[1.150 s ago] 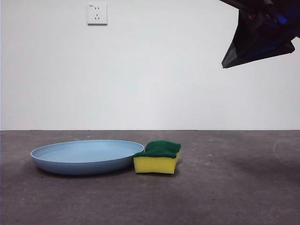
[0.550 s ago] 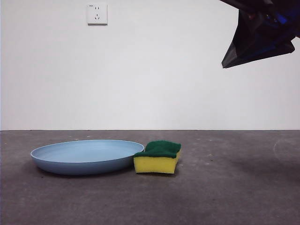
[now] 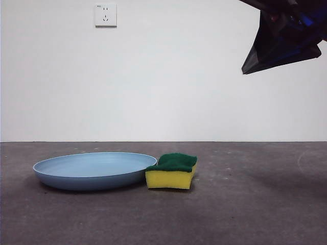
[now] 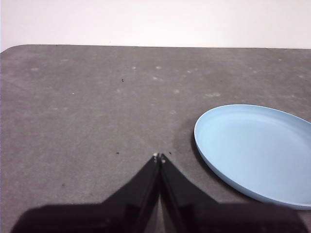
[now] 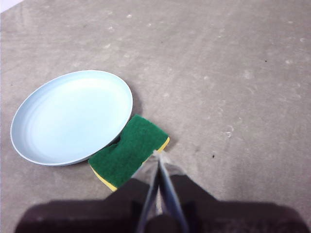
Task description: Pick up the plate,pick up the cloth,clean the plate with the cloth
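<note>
Jaws are pressed together on both grippers, nothing held in either one. Left gripper [image 4: 159,156] hangs over bare table [image 4: 87,107] with its 2 tips meeting at a point, just beside the plate [image 4: 257,150] but not touching its rim. Right gripper [image 5: 158,154] is up above the cloth [image 5: 129,150], its closed tips lined up over the sponge's edge farthest from the plate. From the front it's just a dark wedge high up in the corner, well above everything.

Plate [image 3: 94,171] sits flat on the grey table, light blue, nothing in it. Cloth [image 3: 171,171] is that yellow sponge with the green scouring side facing up, lying right against the plate's rim, looks like it's touching. White wall behind has an outlet [image 3: 106,15] well above the plate.
</note>
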Tool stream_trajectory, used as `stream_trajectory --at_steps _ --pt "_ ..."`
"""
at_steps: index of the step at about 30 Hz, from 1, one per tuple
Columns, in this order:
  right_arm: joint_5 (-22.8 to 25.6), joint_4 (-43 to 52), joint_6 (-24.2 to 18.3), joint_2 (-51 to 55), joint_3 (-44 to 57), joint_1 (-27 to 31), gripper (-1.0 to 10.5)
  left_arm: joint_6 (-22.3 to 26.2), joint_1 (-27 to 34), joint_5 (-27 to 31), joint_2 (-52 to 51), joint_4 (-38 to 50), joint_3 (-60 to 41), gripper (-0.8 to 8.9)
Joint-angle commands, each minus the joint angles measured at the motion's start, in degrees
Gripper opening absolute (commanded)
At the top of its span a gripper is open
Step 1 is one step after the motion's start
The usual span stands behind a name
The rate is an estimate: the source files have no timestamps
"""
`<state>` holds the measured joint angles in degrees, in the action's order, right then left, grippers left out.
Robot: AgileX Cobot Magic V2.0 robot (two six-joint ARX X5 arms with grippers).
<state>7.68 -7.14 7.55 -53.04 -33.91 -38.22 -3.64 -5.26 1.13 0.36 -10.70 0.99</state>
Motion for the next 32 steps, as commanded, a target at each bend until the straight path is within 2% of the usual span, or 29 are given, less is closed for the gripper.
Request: stream_trajectory --at_steps 1,4,6,9,11,13,20,23,32 --pt "0.3 -0.8 -1.6 1.6 0.5 0.1 0.0 0.1 0.2 0.2 -0.1 0.3 -0.8 -0.01" --pt "-0.1 -1.6 -9.1 6.2 0.6 4.3 0.0 0.1 0.2 0.2 -0.1 0.3 -0.8 -0.01" --pt "-1.6 -1.6 -9.5 10.3 1.4 10.3 0.0 0.1 0.2 0.2 -0.1 0.3 -0.8 -0.01" --pt "-10.6 -0.9 -9.4 18.9 5.8 21.9 0.0 0.1 0.2 0.2 -0.1 0.3 -0.8 -0.01" --pt "-10.8 -0.9 -9.4 25.3 9.7 28.0 0.0 0.1 0.2 0.2 -0.1 0.3 -0.8 -0.01" --pt "-10.8 -0.7 -9.4 31.1 13.6 31.6 0.0 0.1 0.2 0.2 -0.1 0.3 -0.8 -0.01" --pt "-10.6 -0.6 -9.4 44.3 25.0 33.8 0.0 0.1 0.2 0.2 -0.1 0.3 -0.8 -0.01" --pt "-10.6 -0.6 -7.9 48.4 28.7 33.8 0.0 0.1 0.2 0.2 -0.1 0.3 -0.8 -0.01" --pt "-10.8 -0.9 -5.2 53.0 33.6 33.7 0.0 0.1 0.2 0.2 -0.1 0.3 -0.8 -0.01"
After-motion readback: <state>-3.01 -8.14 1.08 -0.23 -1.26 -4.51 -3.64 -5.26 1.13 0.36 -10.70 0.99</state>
